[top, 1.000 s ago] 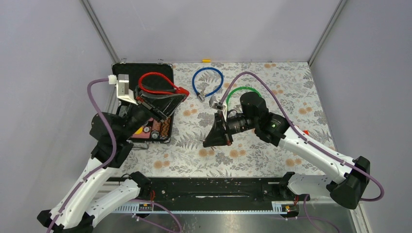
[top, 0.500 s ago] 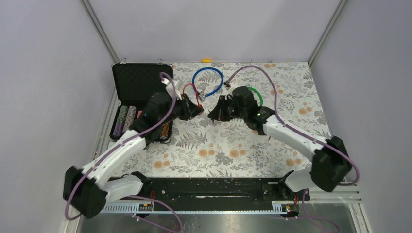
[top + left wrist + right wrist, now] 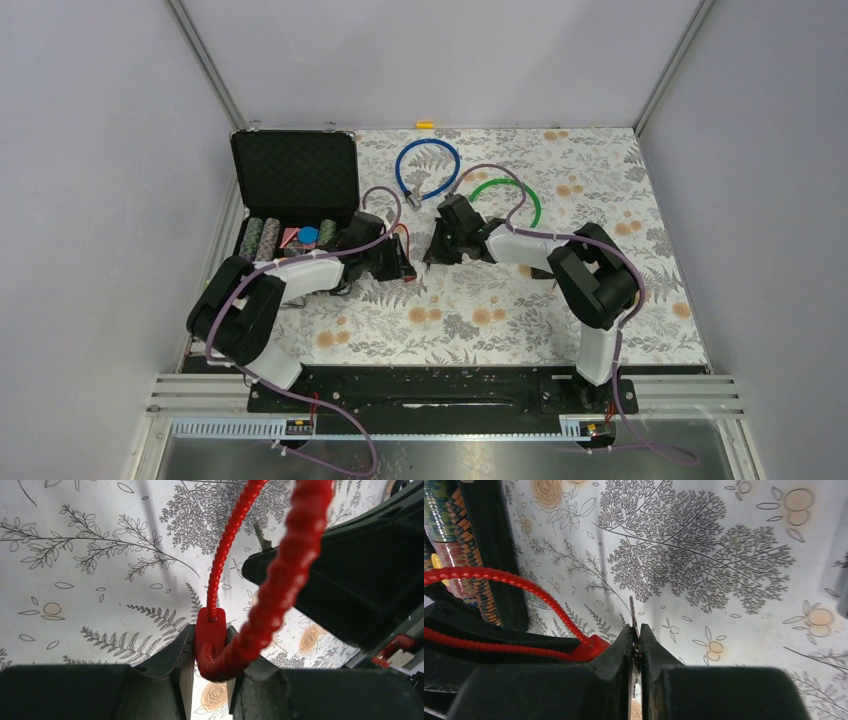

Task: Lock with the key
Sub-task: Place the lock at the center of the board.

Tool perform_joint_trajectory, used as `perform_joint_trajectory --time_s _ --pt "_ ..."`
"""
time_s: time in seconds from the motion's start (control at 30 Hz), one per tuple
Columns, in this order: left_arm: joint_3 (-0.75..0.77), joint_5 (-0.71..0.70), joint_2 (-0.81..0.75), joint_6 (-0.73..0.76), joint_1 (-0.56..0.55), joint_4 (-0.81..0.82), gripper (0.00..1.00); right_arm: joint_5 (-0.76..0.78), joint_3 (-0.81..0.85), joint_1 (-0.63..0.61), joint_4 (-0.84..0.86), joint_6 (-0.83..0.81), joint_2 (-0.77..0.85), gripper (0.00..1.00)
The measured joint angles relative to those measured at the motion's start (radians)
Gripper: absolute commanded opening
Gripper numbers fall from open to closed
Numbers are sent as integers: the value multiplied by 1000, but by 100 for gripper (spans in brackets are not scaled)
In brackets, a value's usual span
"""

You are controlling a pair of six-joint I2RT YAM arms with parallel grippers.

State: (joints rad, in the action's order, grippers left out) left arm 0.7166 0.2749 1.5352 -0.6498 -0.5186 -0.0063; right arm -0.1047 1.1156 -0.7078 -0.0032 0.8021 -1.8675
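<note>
A red cable lock has its flat red body (image 3: 210, 626) clamped between the fingers of my left gripper (image 3: 210, 636), and its ribbed cable (image 3: 280, 580) loops up past the camera. Seen from above, that gripper (image 3: 401, 264) sits low over the mat just right of the case. My right gripper (image 3: 635, 630) is shut on a thin metal key (image 3: 632, 611), whose blade pokes out toward the mat. The lock body (image 3: 593, 647) lies just left of the key tip, a short gap apart. From above, the right gripper (image 3: 433, 250) faces the left one closely.
An open black case (image 3: 295, 175) with rows of poker chips (image 3: 268, 236) stands at the back left, right behind the left arm. A blue cable lock (image 3: 428, 170) and a green one (image 3: 519, 193) lie on the floral mat behind the grippers.
Both arms have come down from raised poses to the middle of the mat. The left one carried the red lock off the case, and the right one came down to meet it.
</note>
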Motion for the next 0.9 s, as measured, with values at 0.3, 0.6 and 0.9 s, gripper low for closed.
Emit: perform_joint_trajectory --time_s 0.3,0.6,0.9 --pt "-34 32 58 -82 3 94 57 17 42 -39 -60 13 -47 46" --pt "-74 -95 -136 -76 2 -41 99 118 18 -39 -145 -13 90 66" --pt "-77 -300 -606 -64 -46 -338 99 406 -204 -39 -208 -106 774 70"
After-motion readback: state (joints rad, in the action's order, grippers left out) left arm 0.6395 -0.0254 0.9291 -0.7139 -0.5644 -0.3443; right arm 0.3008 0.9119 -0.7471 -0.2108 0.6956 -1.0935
